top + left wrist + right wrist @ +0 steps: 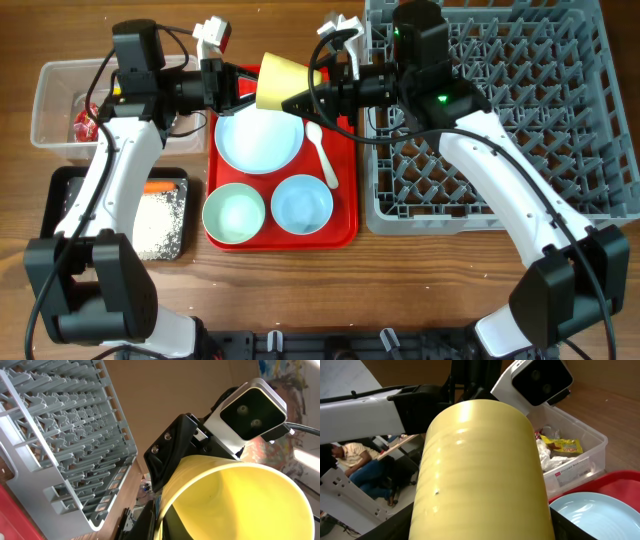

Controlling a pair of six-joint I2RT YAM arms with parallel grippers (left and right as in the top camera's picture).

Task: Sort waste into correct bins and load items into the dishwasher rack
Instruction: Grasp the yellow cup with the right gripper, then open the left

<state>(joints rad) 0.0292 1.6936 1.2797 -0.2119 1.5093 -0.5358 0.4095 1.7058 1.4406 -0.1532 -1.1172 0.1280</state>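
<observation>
A small yellow cup point(280, 80) point(240, 500) point(480, 470) hangs tilted in the air above the back of the red tray point(345, 200). My left gripper point(255, 85) point(162, 520) is shut on its rim. My right gripper point(300, 95) point(482, 525) reaches in from the rack side, a black finger pressed against each side of the cup's body. On the tray lie a light blue plate point(258, 140) point(600, 515), a pale green bowl point(234, 213), a light blue bowl point(302, 204) and a white spoon point(322, 150). The grey dishwasher rack point(500, 110) point(65, 435) stands at the right.
At the far left a clear tub point(60, 100) point(580, 455) holds a yellow wrapper point(562, 446), a red wrapper point(85, 122) and white tissue point(550, 462). In front of it the black tray point(75, 200) holds rice point(155, 220) and a carrot point(160, 187).
</observation>
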